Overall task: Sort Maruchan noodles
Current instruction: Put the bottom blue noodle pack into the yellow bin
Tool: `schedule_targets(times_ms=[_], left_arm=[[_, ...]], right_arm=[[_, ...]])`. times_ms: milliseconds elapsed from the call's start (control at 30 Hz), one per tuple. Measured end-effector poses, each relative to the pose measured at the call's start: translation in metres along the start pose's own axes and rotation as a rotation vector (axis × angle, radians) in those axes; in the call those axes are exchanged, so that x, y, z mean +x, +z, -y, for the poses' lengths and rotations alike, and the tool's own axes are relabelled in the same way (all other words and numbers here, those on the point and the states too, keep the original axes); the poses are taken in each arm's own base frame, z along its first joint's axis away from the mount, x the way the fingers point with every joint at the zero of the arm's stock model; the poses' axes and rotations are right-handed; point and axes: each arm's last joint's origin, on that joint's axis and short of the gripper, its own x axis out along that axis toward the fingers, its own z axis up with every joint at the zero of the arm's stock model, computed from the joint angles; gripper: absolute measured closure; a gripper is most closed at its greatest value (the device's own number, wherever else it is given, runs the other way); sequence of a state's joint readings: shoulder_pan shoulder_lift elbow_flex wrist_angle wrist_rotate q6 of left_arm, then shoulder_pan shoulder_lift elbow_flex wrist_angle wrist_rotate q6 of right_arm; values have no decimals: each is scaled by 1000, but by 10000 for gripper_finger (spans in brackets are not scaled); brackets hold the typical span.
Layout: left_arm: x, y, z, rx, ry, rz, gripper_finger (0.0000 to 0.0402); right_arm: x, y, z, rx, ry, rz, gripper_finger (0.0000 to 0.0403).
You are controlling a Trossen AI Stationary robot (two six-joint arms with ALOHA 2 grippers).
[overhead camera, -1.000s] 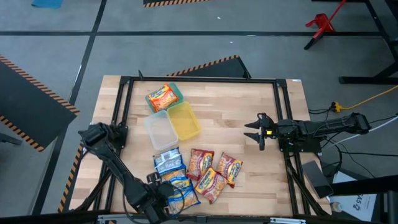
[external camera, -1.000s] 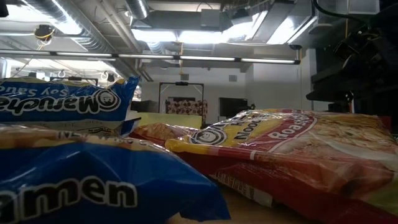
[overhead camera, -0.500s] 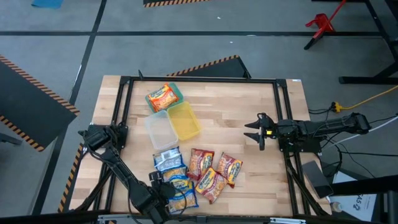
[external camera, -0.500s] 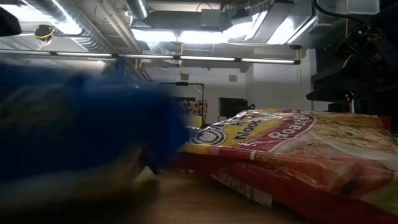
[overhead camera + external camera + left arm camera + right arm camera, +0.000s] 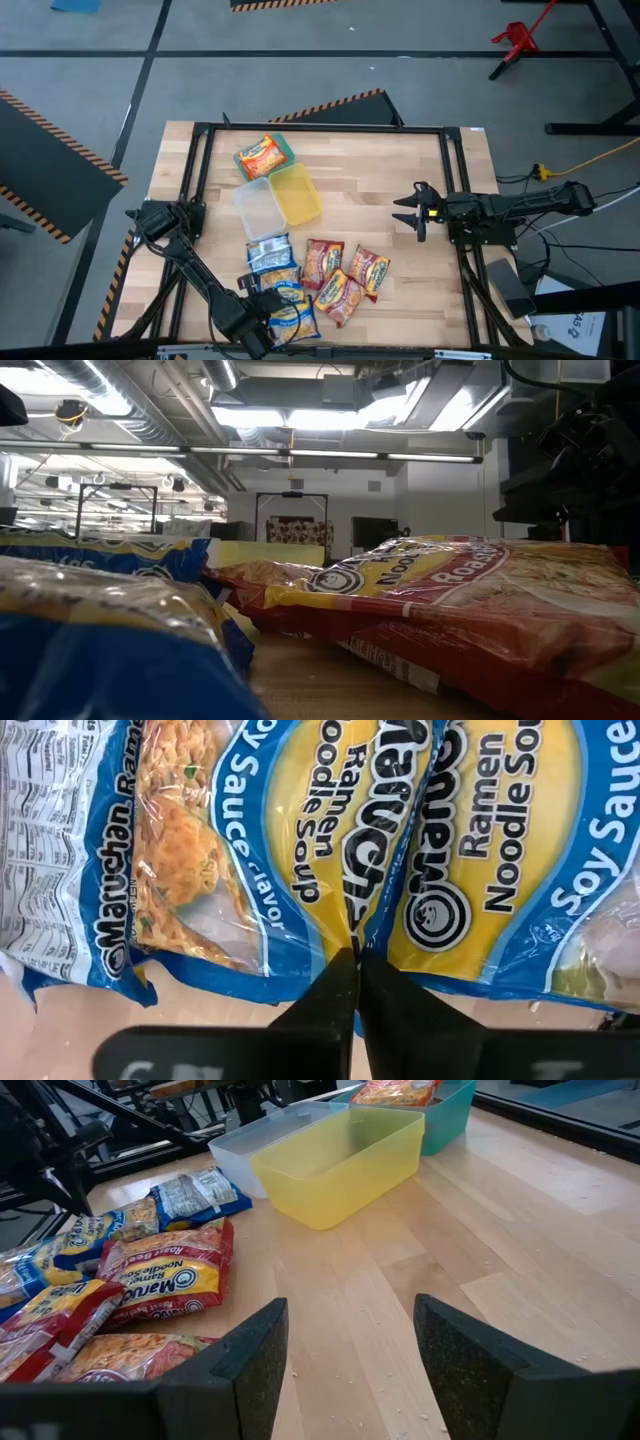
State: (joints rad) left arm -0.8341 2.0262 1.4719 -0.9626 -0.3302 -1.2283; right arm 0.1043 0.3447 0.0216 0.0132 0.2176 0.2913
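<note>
Three blue-and-yellow Maruchan packets (image 5: 283, 290) lie overlapping near the table's front edge. Beside them, to the right, lie three red-brown packets (image 5: 340, 275). An orange packet (image 5: 261, 155) lies in the green container (image 5: 284, 148) at the back. My left gripper (image 5: 266, 304) is down on the middle blue packet (image 5: 420, 850) and shut on its film. My right gripper (image 5: 408, 212) hovers open at mid-right, with nothing between its fingers (image 5: 250, 1360). It points toward the packets. My left gripper pinches a raised pucker of film (image 5: 356, 925) at the blue packet's edge, where it meets the next packet, between its two fingertips. The fingers come slanting down from the table's near left. The film is drawn into a ridge at the tips, and the packet lies flat among its neighbours.
A clear container (image 5: 258, 208) and a yellow container (image 5: 297, 193) stand side by side behind the packets, touching the green one. A black frame (image 5: 320, 128) runs around the tabletop. Bare wood lies between the containers and my right gripper.
My left gripper has moved a little down, onto the blue packets. In the low view the blue packets at the left have shifted, and the upper one now sits lower than before.
</note>
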Motion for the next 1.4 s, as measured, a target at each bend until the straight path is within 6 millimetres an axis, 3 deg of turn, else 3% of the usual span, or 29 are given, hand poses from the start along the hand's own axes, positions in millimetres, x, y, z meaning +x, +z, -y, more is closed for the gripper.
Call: schedule_targets(times_ms=[133, 367, 700, 1100, 1400], left_arm=[[-3, 3, 3, -29, -17, 15, 400], [-37, 26, 7, -85, -13, 108, 401], [-68, 50, -11, -102, 132, 132, 401], [-97, 66, -27, -119, 249, 193, 401], [-94, 94, -47, -179, 286, 218, 401]], right_arm=[[0, 0, 0, 0, 0, 0, 196], [0, 0, 0, 0, 0, 0, 196], [0, 0, 0, 0, 1, 0, 196], [0, 0, 0, 0, 1, 0, 196], [0, 0, 0, 0, 0, 0, 196]])
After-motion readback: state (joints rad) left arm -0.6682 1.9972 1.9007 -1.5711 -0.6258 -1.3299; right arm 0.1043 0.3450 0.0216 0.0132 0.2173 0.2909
